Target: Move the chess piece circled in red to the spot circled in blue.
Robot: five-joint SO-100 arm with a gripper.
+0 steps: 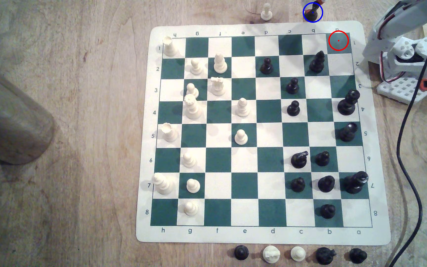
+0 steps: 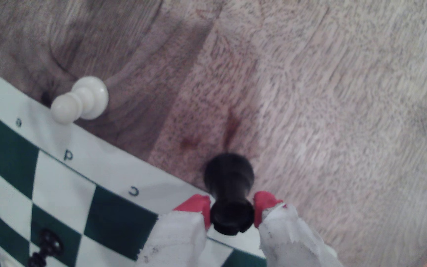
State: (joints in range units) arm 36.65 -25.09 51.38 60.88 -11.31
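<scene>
- The black rook [image 2: 229,195], the piece the task wants moved, is standing on bare wooden table [image 1: 79,128] just beyond the far edge of the chess mat [image 1: 376,179], inside the blue circle [image 1: 312,12] in the exterior view.
- The red circle [image 1: 338,40] is sitting on an empty dark corner square of the mat, so the piece is already off its starting square.
- The gripper [image 2: 232,209] is reaching down over the rook, its two red-tipped, white-wrapped fingers [image 2: 194,205] flanking the rook's rimmed top, one on each side.
- The red pads are looking pressed to, or just at, the rim; whether they are squeezing or already slackening cannot be told, and the jaws are no wider than the piece's head.
- The rook's base is appearing to rest on the wood, though contact underneath is hard to confirm.
- The arm [image 1: 397,51] is stretching in from the exterior view's right, its white body lying beside the mat's corner and its tip reaching toward the top edge.
- Risk: if the fingers are opening unevenly, one pad is likely dragging the rim and tipping the rook over.
- Risk: lifting away before the jaws are clear is likely carrying the piece up or nudging it out of the circle.
- Risk: a sideways withdrawal is possibly sweeping the rook toward the mat's edge; the white pawn [image 2: 81,100] is standing well apart and seems safe.
</scene>
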